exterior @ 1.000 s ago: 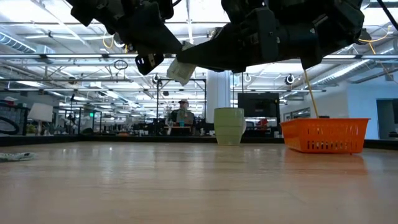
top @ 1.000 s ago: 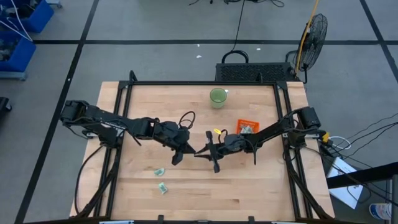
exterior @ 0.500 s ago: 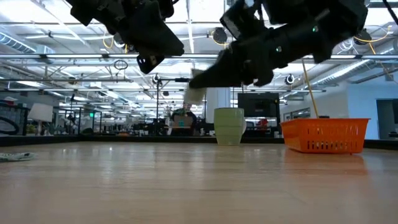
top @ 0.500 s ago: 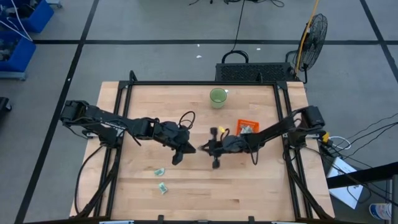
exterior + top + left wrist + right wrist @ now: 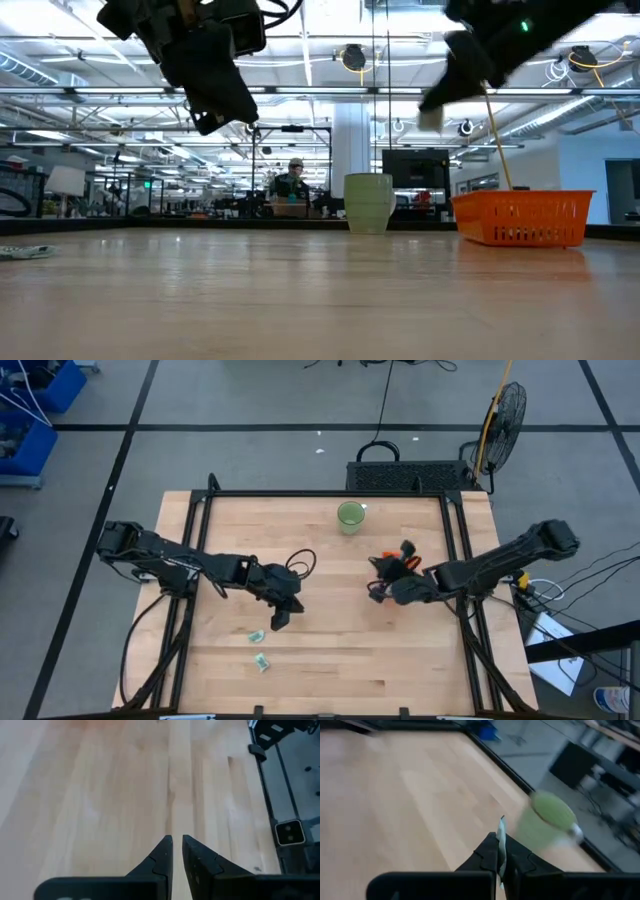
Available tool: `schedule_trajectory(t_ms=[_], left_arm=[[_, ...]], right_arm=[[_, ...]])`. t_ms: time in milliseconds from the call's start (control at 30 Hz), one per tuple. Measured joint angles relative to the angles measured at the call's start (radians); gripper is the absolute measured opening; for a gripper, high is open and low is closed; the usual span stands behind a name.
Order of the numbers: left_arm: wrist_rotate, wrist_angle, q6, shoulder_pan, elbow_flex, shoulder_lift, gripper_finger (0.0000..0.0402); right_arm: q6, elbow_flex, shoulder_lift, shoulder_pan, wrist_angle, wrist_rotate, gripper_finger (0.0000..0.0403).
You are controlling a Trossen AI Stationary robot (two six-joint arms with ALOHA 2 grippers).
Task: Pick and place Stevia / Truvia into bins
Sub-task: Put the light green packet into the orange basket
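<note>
My right gripper (image 5: 500,851) is shut on one pale Stevia sachet (image 5: 501,840). It hovers high above the table, close to the left side of the orange bin (image 5: 408,565), as the high view (image 5: 376,578) and the low view (image 5: 440,100) show. The bin (image 5: 522,218) stands on the table at centre right. My left gripper (image 5: 279,620) is slightly open and empty above the table's middle left; it also shows in its wrist view (image 5: 177,847). Two more sachets (image 5: 257,635) (image 5: 262,662) lie flat on the wood near it. My right gripper pinches the sachet between its two fingers. The wrist view shows the sachet edge-on, with its free end (image 5: 501,822) sticking out past the fingertips. In the low view the sachet (image 5: 432,118) hangs at the fingers' lower end, lifted clear of the table.
A round green cup (image 5: 350,517) stands near the table's far edge, left of the bin; it also shows in the low view (image 5: 368,203). Another sachet (image 5: 25,252) lies at the left in the low view. Bare wood lies between the two arms.
The sachet has passed from my left gripper to my right one, which were both at it a second ago. My right gripper has carried it toward the table's right and far side, up to the bin, turning as it went. My left gripper has drawn back a little toward the left.
</note>
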Motion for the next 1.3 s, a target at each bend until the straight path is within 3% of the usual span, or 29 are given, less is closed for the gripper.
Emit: schedule_trajectory(t_ms=[233, 367, 600, 867, 1033, 1300], left_arm=[[-0.007, 0.001, -0.027, -0.055, 0.000, 0.000, 0.0047], [-0.035, 0.000, -0.027, -0.079, 0.000, 0.000, 0.0047], [-0.074, -0.008, -0.027, -0.095, 0.000, 0.000, 0.0047], [-0.077, -0.097, -0.068, -0.095, 0.000, 0.000, 0.0047], [-0.076, -0.193, -0.106, -0.110, 0.000, 0.000, 0.0047], [-0.076, -0.395, -0.194, -0.214, 0.000, 0.000, 0.0047]], right_arm=[[0.086, -0.220, -0.108, -0.041, 0.047, -0.009, 0.0003], [0.144, -0.302, -0.139, -0.073, 0.046, -0.066, 0.0003], [0.232, -0.382, -0.149, -0.140, 0.051, -0.138, 0.0012], [0.230, -0.411, -0.149, -0.145, 0.108, -0.164, 0.0065], [0.070, -0.411, -0.149, -0.145, 0.313, -0.208, 0.0095], [-0.177, -0.411, -0.193, -0.109, 0.790, -0.494, 0.0112]])
